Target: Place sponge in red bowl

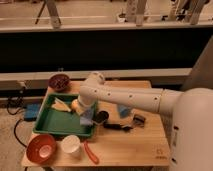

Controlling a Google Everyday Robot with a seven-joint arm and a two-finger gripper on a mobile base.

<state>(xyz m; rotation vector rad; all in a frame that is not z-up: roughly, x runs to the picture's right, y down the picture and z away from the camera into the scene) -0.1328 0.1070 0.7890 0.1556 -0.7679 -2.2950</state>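
Note:
The sponge [86, 120] is a pale-blue block at the end of my arm, above the right side of the green tray [52, 125]. My gripper [85, 114] comes down from the white arm right over the sponge and touches or nearly touches its top. The arm hides how it meets the sponge. The red bowl [41, 148], orange-red with a pale centre, stands at the table's front left corner, well left of and nearer than the gripper. A white cup [70, 144] stands just right of it.
A yellowish wedge [61, 105] lies in the tray. A dark maroon bowl [60, 81] stands at the back left. A light-blue cup-shaped thing [125, 111], black items [118, 126] and a small dark object [138, 120] lie right of the gripper. A red elongated item [91, 152] lies near the front edge.

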